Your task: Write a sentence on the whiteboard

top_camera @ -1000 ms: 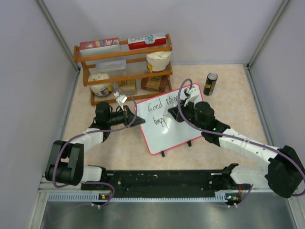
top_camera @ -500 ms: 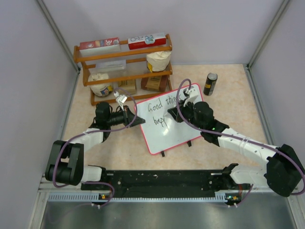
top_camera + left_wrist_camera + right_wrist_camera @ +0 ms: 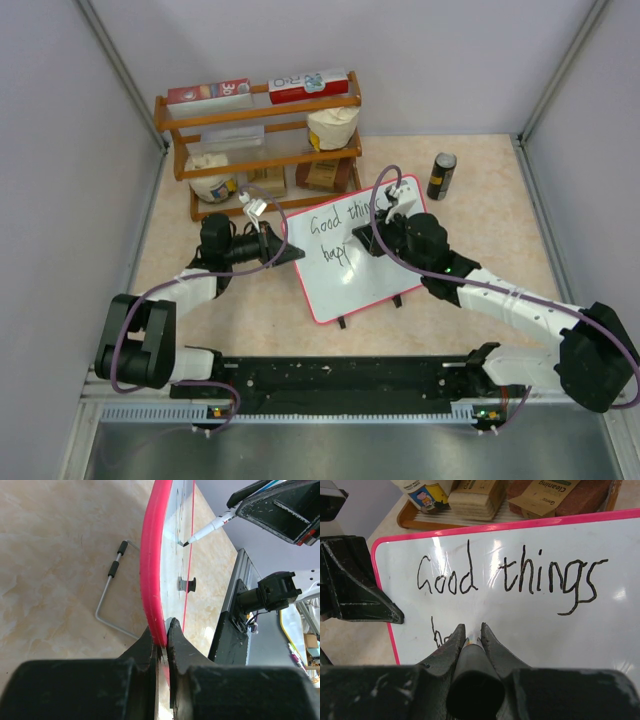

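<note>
The whiteboard [image 3: 372, 270] with a red-pink frame stands tilted on the table. It also shows in the right wrist view [image 3: 535, 620] and edge-on in the left wrist view [image 3: 152, 575]. The sentence [image 3: 505, 575] reads "Good things" on the top line, with the start of a second line [image 3: 437, 635] below. My left gripper [image 3: 161, 630] is shut on the whiteboard's left edge. My right gripper [image 3: 470, 630] is shut on a marker [image 3: 210, 527], whose tip touches the board at the second line.
A wooden rack [image 3: 262, 140] with boxes, bags and sponges stands behind the board. A dark can [image 3: 441, 176] stands at the back right. A bent wire stand [image 3: 112, 592] lies on the table behind the board.
The right gripper with the marker has shifted slightly over the second line. The left arm and the board have not moved.
</note>
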Controlling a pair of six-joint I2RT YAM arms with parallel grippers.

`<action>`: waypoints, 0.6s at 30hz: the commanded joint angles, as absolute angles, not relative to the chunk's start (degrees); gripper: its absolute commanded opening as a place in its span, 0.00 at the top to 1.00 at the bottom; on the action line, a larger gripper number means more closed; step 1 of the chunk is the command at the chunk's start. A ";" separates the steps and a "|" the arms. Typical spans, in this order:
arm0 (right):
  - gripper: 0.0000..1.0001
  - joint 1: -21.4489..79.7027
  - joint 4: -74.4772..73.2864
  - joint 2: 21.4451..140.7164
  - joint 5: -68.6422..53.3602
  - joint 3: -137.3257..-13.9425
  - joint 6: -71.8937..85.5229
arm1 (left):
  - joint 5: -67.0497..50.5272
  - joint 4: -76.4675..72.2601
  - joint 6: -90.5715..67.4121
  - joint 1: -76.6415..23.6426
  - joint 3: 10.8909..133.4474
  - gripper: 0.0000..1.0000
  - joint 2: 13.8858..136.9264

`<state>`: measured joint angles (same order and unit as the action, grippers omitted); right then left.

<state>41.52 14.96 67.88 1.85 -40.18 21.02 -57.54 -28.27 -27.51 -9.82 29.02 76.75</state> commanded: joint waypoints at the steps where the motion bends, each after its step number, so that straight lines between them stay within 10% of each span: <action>1: 1.00 41.13 12.92 67.15 6.15 -39.64 18.81 | -56.43 -22.85 -13.89 -11.86 26.02 1.00 77.96; 18: 1.00 40.69 12.30 64.42 3.70 -36.21 18.11 | -56.43 -22.76 -13.89 -11.78 26.10 1.00 78.13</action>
